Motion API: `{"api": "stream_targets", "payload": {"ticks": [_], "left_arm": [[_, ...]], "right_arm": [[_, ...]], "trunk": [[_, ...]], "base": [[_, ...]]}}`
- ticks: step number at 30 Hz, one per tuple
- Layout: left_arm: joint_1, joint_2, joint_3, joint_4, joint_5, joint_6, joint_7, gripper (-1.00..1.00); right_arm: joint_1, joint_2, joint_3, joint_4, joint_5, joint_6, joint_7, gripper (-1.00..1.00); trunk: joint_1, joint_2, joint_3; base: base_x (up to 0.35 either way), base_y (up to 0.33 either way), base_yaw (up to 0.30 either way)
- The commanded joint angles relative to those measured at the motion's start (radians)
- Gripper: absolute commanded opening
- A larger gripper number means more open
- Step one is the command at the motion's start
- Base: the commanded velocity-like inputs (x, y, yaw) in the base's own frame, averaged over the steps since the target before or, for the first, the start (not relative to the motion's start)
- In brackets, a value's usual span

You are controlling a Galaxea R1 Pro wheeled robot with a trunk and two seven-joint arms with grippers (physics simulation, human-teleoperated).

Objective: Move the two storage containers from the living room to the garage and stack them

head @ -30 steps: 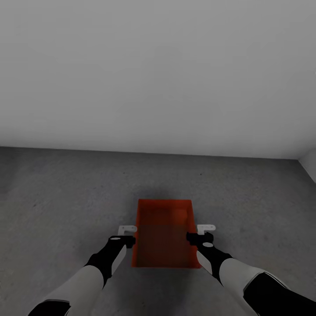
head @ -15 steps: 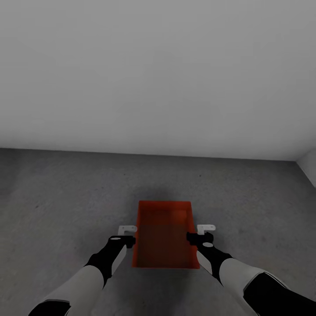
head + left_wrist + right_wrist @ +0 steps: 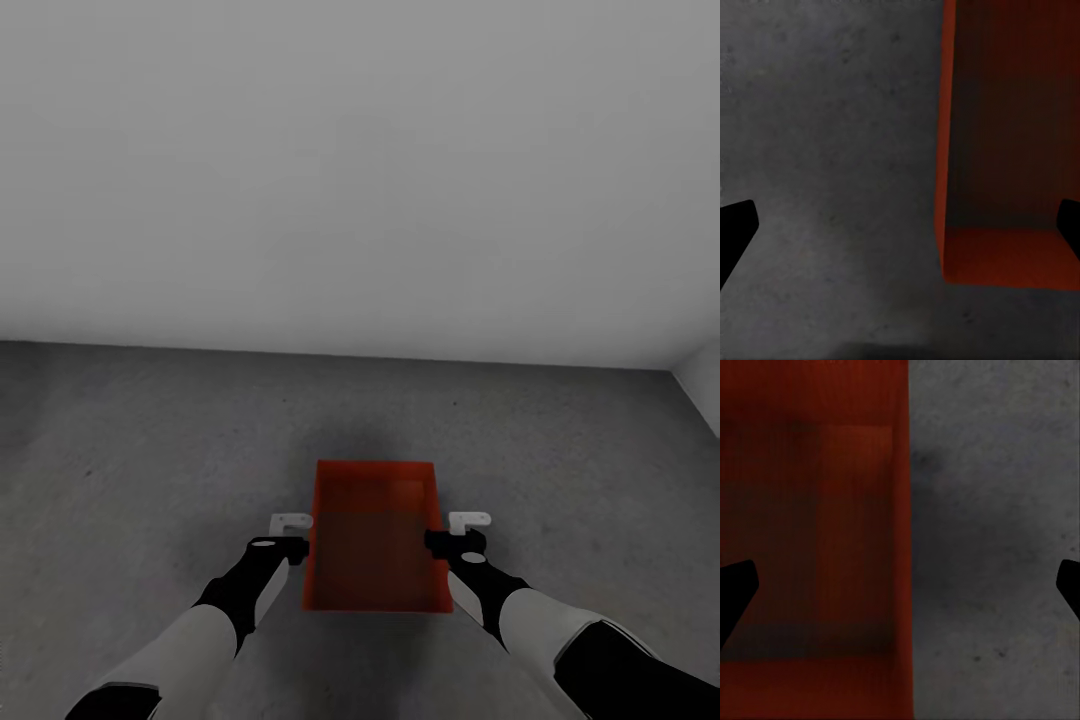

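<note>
Storage container (image 3: 375, 535): orange-red, open-topped box on the dark concrete floor (image 3: 150, 440) of the garage, long side running away from the robot, a short way out from the pale grey wall (image 3: 360, 170); second container unaccounted for here.
Stage, as a judgement: first box set down or about to be let go; stacking not yet possible.
Walls: thin, plain, upright; no handles or lips visible. Likely stiff enough to keep shape, yet prone to flexing under a hard squeeze.
Weight, as a judgement: light, empty inside, easily shifted by a nudge.
Surface: smooth and probably slick; a pinch on a wall more secure than plain side pressure.
Where to take hold: top edge of each long wall, near mid-length, one finger inside and one outside, both sides level to avoid tipping.
Left gripper (image 3: 291, 537): beside the left long wall; in the left wrist view, dark fingertips (image 3: 736, 229) spread wide, released, straddling wall and floor.
Right gripper (image 3: 463, 534): beside the right long wall; in the right wrist view, fingertips (image 3: 735, 589) likewise wide apart, wall edge between them, nothing clamped.
</note>
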Motion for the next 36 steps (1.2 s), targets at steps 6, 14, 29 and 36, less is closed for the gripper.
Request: {"api": "stream_targets", "payload": {"ticks": [6,14,29,36], "left_arm": [[0.0,0.0,0.0,-0.002,-0.003,0.006,0.003,1.0],[0.0,0.0,0.0,-0.005,-0.004,0.003,0.002,1.0],[0.0,0.001,0.0,-0.01,-0.001,-0.003,0.002,1.0],[0.0,0.001,-0.001,-0.01,-0.001,-0.003,0.003,1.0]], "right_arm": [[0.0,0.0,0.008,0.001,-0.009,-0.003,-0.003,1.0],[0.0,0.0,0.008,0.001,-0.009,-0.003,-0.003,1.0],[0.0,0.001,0.008,0.001,-0.009,-0.003,-0.003,1.0],[0.0,0.001,0.008,0.001,-0.009,-0.003,-0.003,1.0]], "trunk": [[-0.023,0.042,0.018],[-0.042,0.077,0.042],[-0.042,0.077,0.065],[-0.042,0.077,0.076]], "base": [[0.0,0.0,0.0],[0.0,0.0,0.0],[0.0,0.0,0.0],[0.0,0.0,0.0]]}}
